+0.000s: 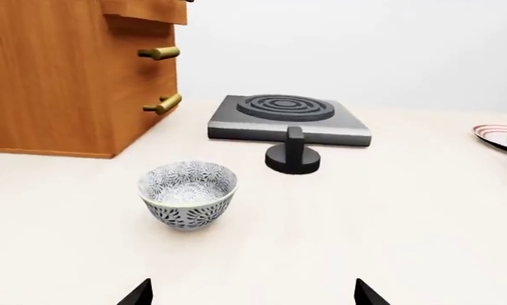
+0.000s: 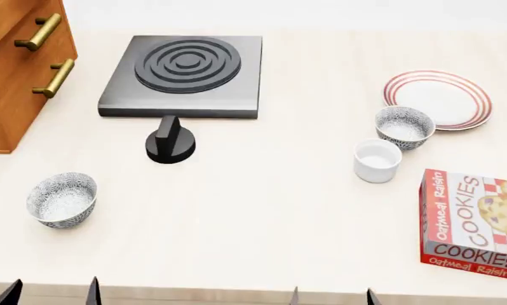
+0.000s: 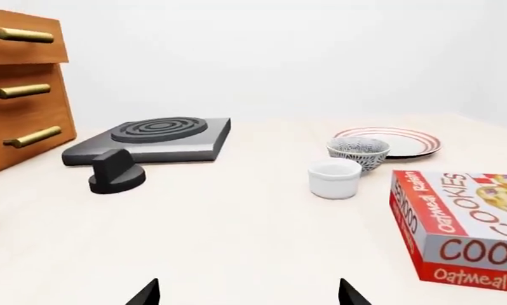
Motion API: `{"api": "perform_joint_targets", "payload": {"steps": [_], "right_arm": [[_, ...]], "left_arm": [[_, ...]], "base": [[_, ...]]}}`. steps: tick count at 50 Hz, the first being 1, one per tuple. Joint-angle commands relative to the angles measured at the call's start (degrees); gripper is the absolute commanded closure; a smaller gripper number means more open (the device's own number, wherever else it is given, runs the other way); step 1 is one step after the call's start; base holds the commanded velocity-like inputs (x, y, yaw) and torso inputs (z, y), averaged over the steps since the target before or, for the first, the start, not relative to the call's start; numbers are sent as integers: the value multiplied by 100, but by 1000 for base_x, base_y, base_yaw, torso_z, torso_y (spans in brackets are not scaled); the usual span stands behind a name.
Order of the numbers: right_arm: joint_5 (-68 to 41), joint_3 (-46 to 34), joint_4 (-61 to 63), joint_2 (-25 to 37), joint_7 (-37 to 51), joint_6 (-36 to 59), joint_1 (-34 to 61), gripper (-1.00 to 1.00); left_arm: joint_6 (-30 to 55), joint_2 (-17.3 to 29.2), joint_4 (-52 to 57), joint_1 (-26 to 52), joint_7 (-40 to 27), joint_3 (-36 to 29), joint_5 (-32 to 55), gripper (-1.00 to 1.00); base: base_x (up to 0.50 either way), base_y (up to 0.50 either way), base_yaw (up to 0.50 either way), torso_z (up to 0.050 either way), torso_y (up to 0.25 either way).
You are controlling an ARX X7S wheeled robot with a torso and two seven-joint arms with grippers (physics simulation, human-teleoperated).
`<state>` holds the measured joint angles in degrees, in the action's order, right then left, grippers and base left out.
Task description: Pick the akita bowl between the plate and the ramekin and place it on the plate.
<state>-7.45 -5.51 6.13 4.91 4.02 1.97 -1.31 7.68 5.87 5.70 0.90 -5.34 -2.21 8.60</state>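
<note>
The akita bowl (image 2: 405, 127), grey-and-white speckled, stands upright on the table between the red-ringed white plate (image 2: 444, 96) and the plain white ramekin (image 2: 377, 161), touching or nearly touching the plate's near rim. The right wrist view shows the same bowl (image 3: 359, 152) behind the ramekin (image 3: 335, 178) and in front of the plate (image 3: 403, 136). My right gripper (image 2: 332, 297) is open and holds nothing, low at the table's front edge, well short of the ramekin. My left gripper (image 2: 52, 295) is open too, near the front left, facing an identical twin bowl (image 1: 188, 194).
A dark hot plate (image 2: 185, 73) with a black knob (image 2: 170, 141) in front sits at the back. A wooden drawer cabinet (image 2: 20, 63) stands at the far left. A red cookies box (image 2: 474, 222) lies at the front right, beside the ramekin.
</note>
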Motion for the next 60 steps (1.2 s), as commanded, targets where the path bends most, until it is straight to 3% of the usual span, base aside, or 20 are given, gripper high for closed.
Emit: {"api": "perform_joint_targets", "payload": {"steps": [1, 10, 28, 60], "right_arm": [[-211, -155, 826, 141, 122, 674, 66, -100], [-162, -420, 1765, 283, 263, 1719, 491, -100], [-351, -458, 2647, 457, 349, 2614, 1299, -100], [-439, -495, 2816, 651, 393, 2663, 1688, -100]], "left_arm": [[542, 180, 306, 197, -121, 403, 587, -100], [658, 329, 376, 388, -374, 851, 814, -100], [591, 619, 31, 516, -595, 1582, 1132, -100], [268, 673, -292, 480, -696, 1547, 990, -100]], "base": [[0, 0, 0, 0, 0], [0, 0, 0, 0, 0], [0, 0, 0, 0, 0], [0, 0, 0, 0, 0]]}}
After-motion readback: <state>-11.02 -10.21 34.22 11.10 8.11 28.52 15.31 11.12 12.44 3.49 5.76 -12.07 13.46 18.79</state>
